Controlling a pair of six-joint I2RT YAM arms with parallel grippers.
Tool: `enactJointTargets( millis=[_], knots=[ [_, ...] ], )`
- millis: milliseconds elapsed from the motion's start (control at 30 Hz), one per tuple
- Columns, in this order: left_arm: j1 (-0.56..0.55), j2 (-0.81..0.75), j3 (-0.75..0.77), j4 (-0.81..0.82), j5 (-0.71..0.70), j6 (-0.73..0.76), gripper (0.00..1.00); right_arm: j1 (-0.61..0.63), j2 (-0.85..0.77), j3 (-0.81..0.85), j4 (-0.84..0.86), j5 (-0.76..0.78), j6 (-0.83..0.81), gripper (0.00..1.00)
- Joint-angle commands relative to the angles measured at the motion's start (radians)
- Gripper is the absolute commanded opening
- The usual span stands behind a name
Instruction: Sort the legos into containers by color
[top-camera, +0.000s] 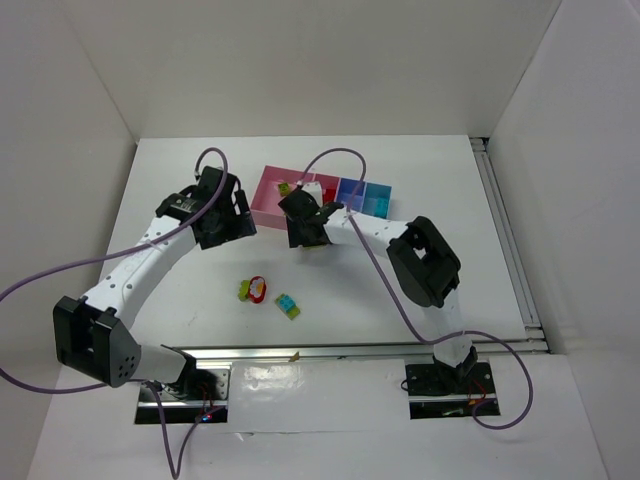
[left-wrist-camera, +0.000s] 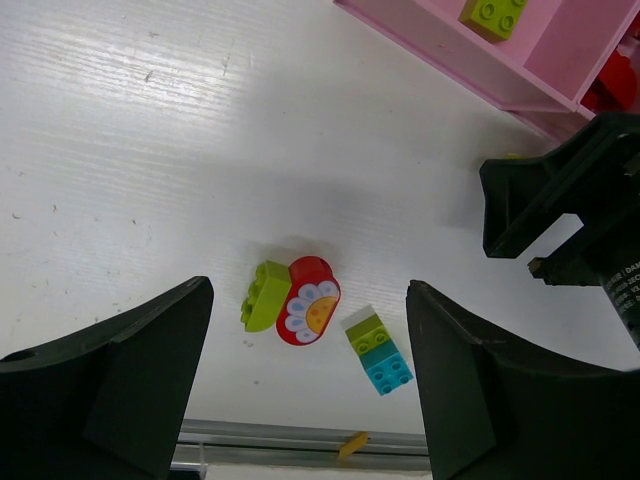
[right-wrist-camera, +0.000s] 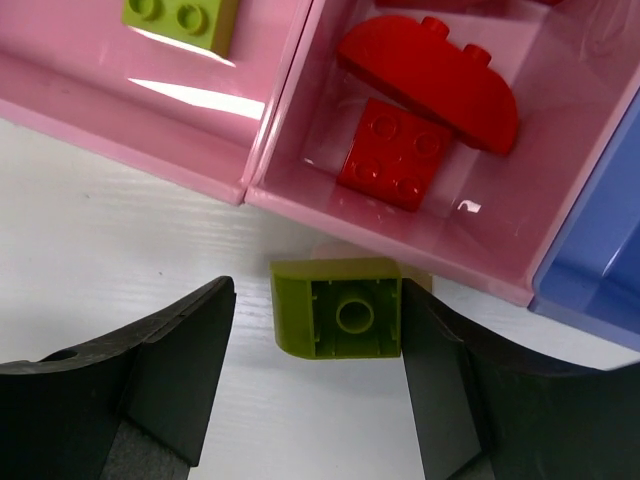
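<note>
A lime green lego (right-wrist-camera: 340, 320) lies on the table with its hollow underside up, just in front of the second pink container (right-wrist-camera: 400, 225), which holds two red legos (right-wrist-camera: 395, 155). My right gripper (right-wrist-camera: 318, 300) straddles it, open; the right finger touches it, the left finger stands apart. The first pink container (right-wrist-camera: 130, 110) holds a green lego (right-wrist-camera: 180, 18). My left gripper (left-wrist-camera: 308, 290) hovers open and empty above the table. Below it lie a green lego (left-wrist-camera: 264, 295), a red flower lego (left-wrist-camera: 309, 313) and a teal-on-green stack (left-wrist-camera: 378, 348).
The row of containers (top-camera: 268, 195) stands at mid-table, with the blue (top-camera: 350, 192) and light blue (top-camera: 378, 197) bins at its right end. A metal rail (top-camera: 350, 349) runs along the table's near edge. A small yellow scrap (left-wrist-camera: 352, 444) lies on that rail.
</note>
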Motion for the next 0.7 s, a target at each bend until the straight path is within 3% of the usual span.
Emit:
enactJointTargets(
  millis=[0,200,533,667],
  knots=[
    [0.007,0.002,-0.014,0.013,0.005,0.012,0.89,0.021,0.010,0.041,-0.037,0.047,-0.001,0.72],
    [0.007,0.002,-0.014,0.022,0.014,0.012,0.87,0.042,0.010,0.041,-0.066,0.077,-0.001,0.70],
    [0.007,0.002,-0.025,0.042,0.024,0.021,0.87,0.042,-0.007,0.102,-0.105,0.110,-0.001,0.41],
    [0.016,0.027,-0.056,0.053,0.070,0.101,0.89,0.026,-0.128,0.148,-0.105,-0.027,-0.035,0.40]
  ],
)
